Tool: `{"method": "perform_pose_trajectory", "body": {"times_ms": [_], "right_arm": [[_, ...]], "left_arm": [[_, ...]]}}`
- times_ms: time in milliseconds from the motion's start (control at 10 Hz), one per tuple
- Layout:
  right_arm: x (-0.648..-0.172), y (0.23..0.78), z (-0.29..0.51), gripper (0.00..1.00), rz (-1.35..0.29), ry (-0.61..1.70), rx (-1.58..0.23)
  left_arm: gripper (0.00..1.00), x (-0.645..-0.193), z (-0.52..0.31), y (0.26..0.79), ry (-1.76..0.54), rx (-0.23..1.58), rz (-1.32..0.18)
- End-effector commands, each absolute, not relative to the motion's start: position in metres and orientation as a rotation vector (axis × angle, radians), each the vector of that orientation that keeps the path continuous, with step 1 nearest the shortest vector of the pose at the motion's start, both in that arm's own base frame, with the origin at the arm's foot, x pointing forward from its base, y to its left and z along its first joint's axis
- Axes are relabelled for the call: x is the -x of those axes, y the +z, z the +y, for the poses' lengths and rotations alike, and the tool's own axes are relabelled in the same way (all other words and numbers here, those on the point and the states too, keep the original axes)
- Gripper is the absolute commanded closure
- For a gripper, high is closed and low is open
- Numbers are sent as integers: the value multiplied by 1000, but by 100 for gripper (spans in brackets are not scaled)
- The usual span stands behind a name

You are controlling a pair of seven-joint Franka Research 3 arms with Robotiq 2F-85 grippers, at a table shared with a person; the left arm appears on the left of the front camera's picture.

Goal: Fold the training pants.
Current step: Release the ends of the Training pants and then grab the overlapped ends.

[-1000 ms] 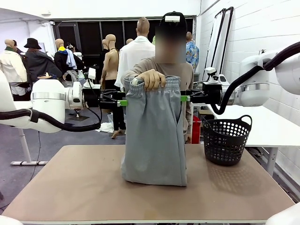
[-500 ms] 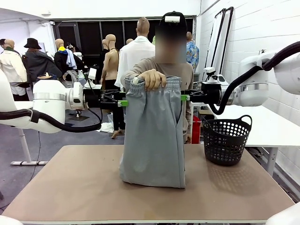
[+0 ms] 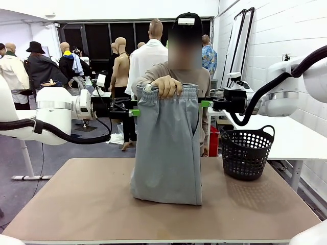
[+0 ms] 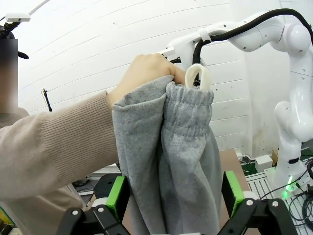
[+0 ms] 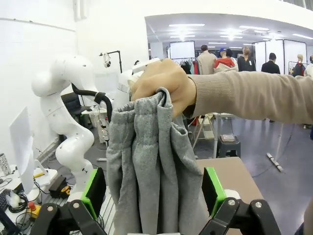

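A person's hand (image 3: 166,86) holds the light grey training pants (image 3: 167,148) up by the gathered waistband, and their hems rest on the table (image 3: 82,204). My left gripper (image 3: 134,112) stands at the pants' left edge just below the waistband, and my right gripper (image 3: 205,104) stands at their right edge. In the left wrist view the pants (image 4: 171,161) hang between the spread green pads of my left gripper (image 4: 175,196). In the right wrist view the pants (image 5: 146,161) hang the same way inside my right gripper (image 5: 154,191). Both are open and neither clamps the cloth.
A black mesh basket (image 3: 246,152) stands on the table at the right, close to the pants. The person stands at the far side behind the pants. Bare tabletop lies in front and to the left.
My right gripper has shifted slightly right and up at the pants' edge. The left gripper and the person's hand have held still.
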State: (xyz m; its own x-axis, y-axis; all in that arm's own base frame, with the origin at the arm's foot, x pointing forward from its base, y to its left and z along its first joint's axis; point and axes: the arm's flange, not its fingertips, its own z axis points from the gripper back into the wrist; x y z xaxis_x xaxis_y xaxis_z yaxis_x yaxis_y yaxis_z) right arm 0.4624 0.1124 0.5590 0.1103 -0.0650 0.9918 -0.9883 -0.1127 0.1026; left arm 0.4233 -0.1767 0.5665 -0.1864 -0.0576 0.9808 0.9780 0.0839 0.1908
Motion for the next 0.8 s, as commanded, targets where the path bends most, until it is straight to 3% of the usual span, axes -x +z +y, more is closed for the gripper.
{"method": "perform_pose_trajectory", "body": {"times_ms": [0, 700], "right_arm": [[-460, 560, 115, 0, -1106, 1162, -1422], [-455, 556, 136, 0, -1198, 1240, -1216]], "left_arm": [[0, -425, -179, 568, -1314, 1022, -1335], [0, -427, -179, 569, -1292, 1040, -1333]]}}
